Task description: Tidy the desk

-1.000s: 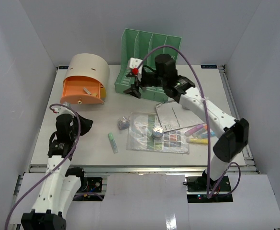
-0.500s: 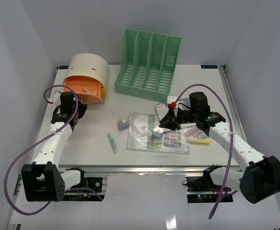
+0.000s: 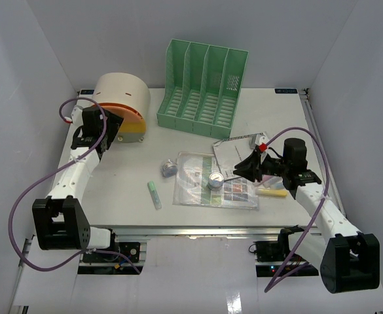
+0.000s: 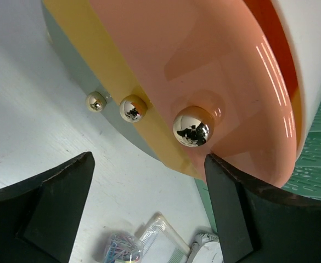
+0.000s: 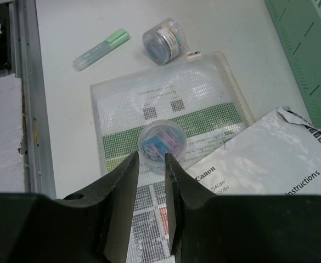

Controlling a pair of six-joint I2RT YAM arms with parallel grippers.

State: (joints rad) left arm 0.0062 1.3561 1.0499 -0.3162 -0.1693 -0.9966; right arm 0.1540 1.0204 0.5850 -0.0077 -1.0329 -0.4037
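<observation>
At the drawer box (image 3: pixel 120 91), my left gripper (image 4: pixel 149 164) gapes wide by a knob (image 4: pixel 193 126), top drawer slightly open; next, I judge, my narrow, empty right gripper (image 5: pixel 151 159) must widen for the clip tub (image 5: pixel 163 143).

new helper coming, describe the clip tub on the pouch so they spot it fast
Find the green rack at the back; in front lies a clear pouch of papers. The tub stands upright on that pouch; the other tub sits on bare desk.
</observation>
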